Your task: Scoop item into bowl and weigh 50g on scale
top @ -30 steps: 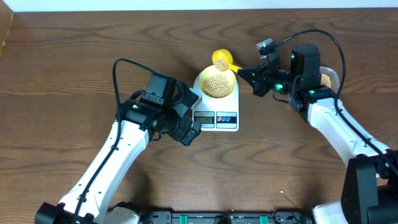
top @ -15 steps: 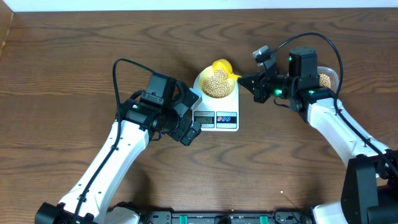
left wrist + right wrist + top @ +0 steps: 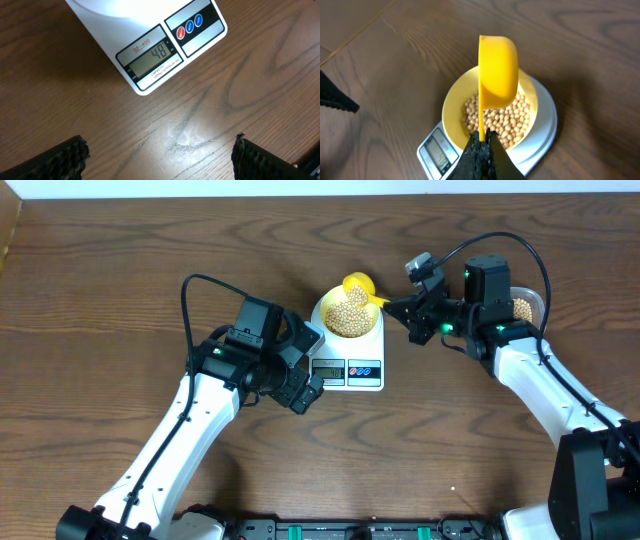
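Note:
The white scale (image 3: pixel 376 346) carries the pale yellow-green bowl (image 3: pixel 326 308), which holds a heap of tan beans (image 3: pixel 348 316). My right gripper (image 3: pixel 392 302) is shut on the thin handle of a bright yellow scoop (image 3: pixel 358 283). In the right wrist view the scoop (image 3: pixel 497 70) hangs tipped on its side over the bowl (image 3: pixel 454 107) and the beans (image 3: pixel 512 122), with the gripper (image 3: pixel 482 141) just below. My left gripper (image 3: pixel 160 152) stands open above bare wood in front of the scale (image 3: pixel 150 27). Its display (image 3: pixel 152 54) reads 48.
A clear container (image 3: pixel 527 306) with more beans sits at the far right, behind my right arm. The left arm reaches up to the scale's front left corner. Brown wood tabletop surrounds the scale.
The scoop, upright and full of beans a second ago, has rolled onto its side over the bowl and still shows beans in its mouth. The left arm has not moved.

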Available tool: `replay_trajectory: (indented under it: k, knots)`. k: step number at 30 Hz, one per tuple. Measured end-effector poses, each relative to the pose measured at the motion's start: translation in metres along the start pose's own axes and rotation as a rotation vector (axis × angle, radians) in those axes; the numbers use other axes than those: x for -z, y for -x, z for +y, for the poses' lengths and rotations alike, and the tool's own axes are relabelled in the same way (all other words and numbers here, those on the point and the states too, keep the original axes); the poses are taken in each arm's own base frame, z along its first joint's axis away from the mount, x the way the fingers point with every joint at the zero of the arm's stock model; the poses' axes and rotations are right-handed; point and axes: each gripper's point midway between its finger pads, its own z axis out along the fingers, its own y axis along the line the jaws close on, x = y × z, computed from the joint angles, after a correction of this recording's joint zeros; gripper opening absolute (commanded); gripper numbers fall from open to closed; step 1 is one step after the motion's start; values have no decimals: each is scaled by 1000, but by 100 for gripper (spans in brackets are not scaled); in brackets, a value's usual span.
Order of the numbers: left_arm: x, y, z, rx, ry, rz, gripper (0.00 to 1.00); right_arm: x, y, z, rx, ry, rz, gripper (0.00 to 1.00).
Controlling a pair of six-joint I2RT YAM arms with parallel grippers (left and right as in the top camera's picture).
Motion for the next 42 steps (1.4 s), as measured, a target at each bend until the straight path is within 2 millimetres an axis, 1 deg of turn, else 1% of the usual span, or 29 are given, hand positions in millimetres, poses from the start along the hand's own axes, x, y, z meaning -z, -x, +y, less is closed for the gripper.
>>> replay_trajectory:
  k: [6, 20, 27, 36, 42]
  knots:
    - [0, 0, 0, 0, 0, 0, 94, 0, 3, 0, 14, 0, -12, 1]
    - [0, 0, 0, 0, 0, 0, 94, 0, 3, 1, 24, 3, -11, 1]
    - [0, 0, 0, 0, 0, 0, 94, 0, -1, -1, 50, -5, 5, 1]
    - [0, 0, 0, 0, 0, 0, 93, 0, -2, -3, 70, -16, 7, 1]
    - [0, 0, 0, 0, 0, 0, 94, -3, -3, 3, 77, -4, 14, 1]
